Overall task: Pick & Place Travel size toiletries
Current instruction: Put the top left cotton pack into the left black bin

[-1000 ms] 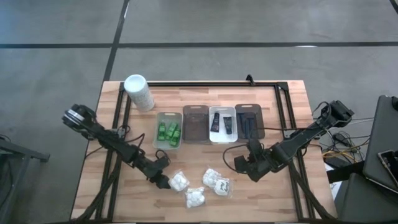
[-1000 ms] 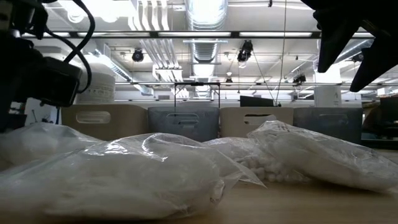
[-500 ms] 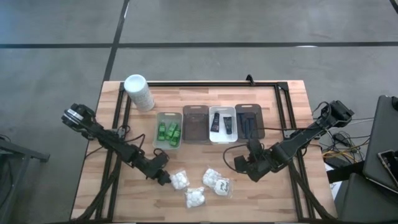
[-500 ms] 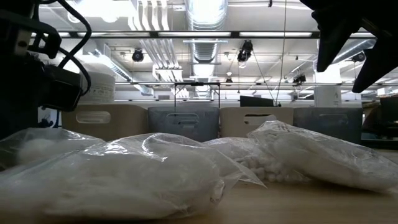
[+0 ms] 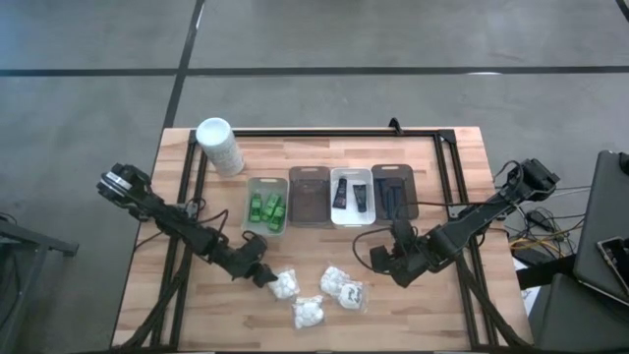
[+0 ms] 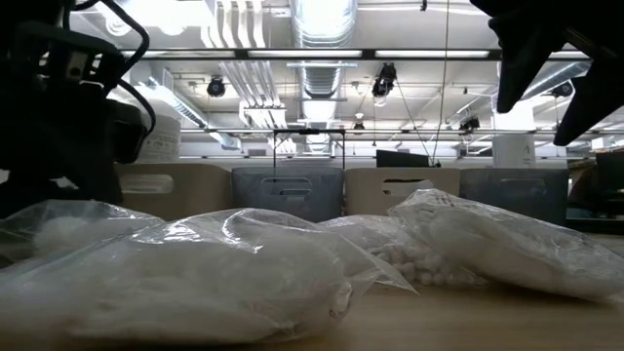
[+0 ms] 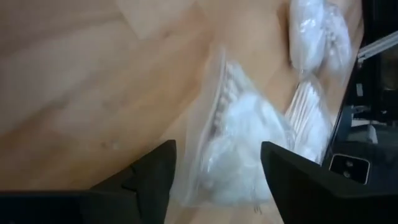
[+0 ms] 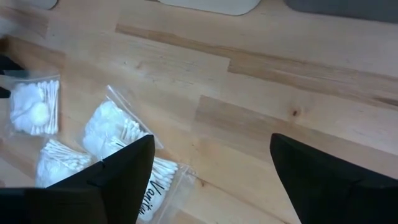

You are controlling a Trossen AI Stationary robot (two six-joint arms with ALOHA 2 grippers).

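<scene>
Our left gripper (image 7: 214, 165), fingers apart, straddles a packet (image 7: 245, 149); we judge the slick wrap could slip.

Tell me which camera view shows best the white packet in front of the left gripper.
The left wrist view: the packet fills the frame between the open left gripper fingers. The high view shows it small. The low view shows it side-on. The right wrist view shows it far off.

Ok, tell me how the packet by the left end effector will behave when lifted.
The packet is probably floppy: its clear bag looks loose and crinkled. Likely light, since it seems filled with cotton. The film may slip between the left end effector's open fingers.
</scene>
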